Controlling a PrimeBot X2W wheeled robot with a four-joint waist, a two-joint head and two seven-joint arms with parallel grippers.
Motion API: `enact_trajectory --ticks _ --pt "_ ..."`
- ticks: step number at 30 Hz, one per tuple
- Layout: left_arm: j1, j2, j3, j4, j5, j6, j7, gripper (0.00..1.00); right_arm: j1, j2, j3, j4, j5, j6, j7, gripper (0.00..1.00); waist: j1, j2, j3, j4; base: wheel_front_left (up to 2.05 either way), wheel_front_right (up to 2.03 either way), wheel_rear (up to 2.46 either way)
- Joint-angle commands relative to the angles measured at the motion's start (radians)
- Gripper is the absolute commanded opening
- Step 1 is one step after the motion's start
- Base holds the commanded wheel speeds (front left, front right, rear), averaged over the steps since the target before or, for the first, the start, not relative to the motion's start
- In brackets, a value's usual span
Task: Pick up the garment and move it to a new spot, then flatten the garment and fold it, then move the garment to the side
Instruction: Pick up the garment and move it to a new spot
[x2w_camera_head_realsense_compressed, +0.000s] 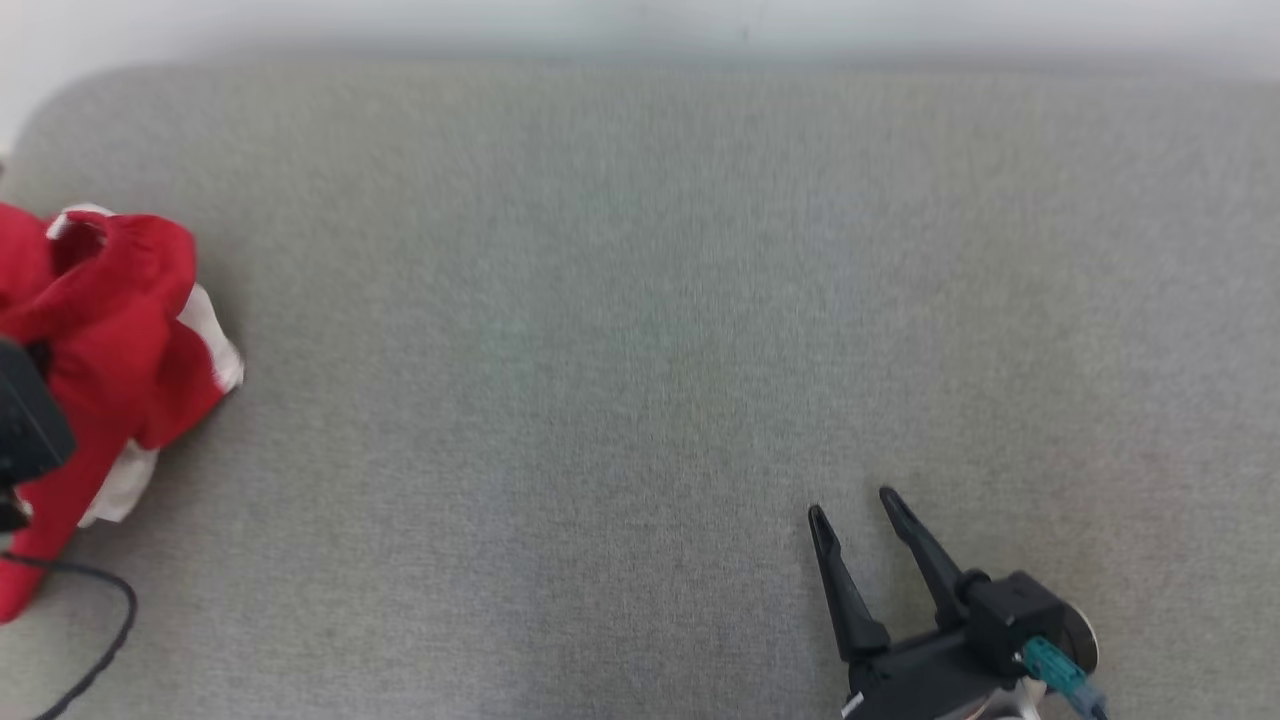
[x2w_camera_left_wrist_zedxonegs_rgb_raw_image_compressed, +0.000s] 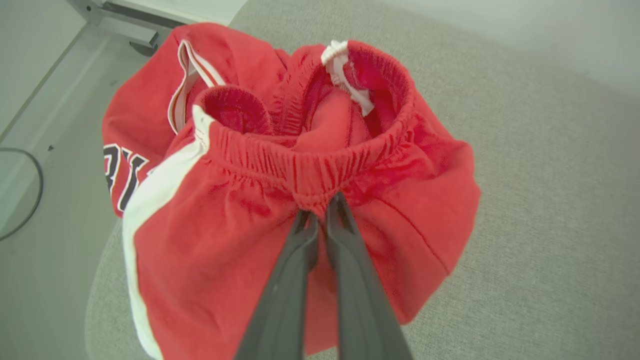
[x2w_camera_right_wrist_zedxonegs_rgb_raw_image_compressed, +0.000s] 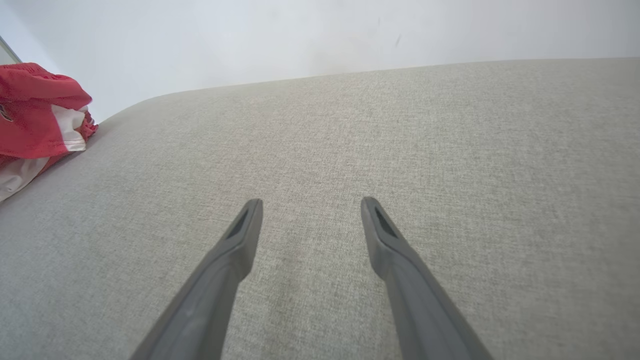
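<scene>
Left gripper pinching red garment at its gathered elastic waistband.
I see right gripper spread above grey woven surface.

The light is bright, soft and even, so the grey woven fabric surface carries only faint shadows and the pale wall behind it looks washed out. The head view is slightly hazy, while the left wrist view shows the crumpled red and white cloth garment sharp and saturated.
</scene>
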Motion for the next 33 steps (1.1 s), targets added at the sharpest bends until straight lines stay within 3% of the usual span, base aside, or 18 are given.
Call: enact_trajectory --ticks 1,7,17,27,33 --pt "-0.021 0.017 -0.008 -0.018 0.012 -0.015 0.001 0.0 0.023 -0.001 0.001 0.01 0.013 -0.002 -0.01 1.0 0.0 -0.0001 -0.108 0.008 0.0 0.0 0.0" --pt "-0.092 0.033 -0.058 -0.088 0.022 -0.072 0.002 0.0 0.075 -0.001 -0.03 0.031 0.044 -0.002 -0.018 1.0 0.0 -0.0001 -0.24 -0.02 0.0 0.0 0.0" --pt "-0.174 -0.045 -0.119 -0.174 -0.021 -0.123 -0.032 0.0 0.157 -0.001 -0.08 0.016 0.043 -0.002 -0.017 1.0 0.0 -0.0001 -0.336 -0.156 0.0 0.0 0.0" --pt "-0.157 -0.124 -0.176 -0.227 -0.033 -0.133 -0.078 0.0 0.172 -0.001 -0.11 -0.008 0.019 -0.002 -0.016 1.0 0.0 -0.0001 -0.335 -0.332 0.0 0.0 0.0" --pt "-0.099 -0.175 -0.221 -0.252 0.013 -0.108 -0.146 0.0 0.174 -0.001 -0.125 -0.032 0.006 -0.002 -0.002 1.0 0.0 -0.0001 -0.307 -0.431 0.0 0.0 0.0"
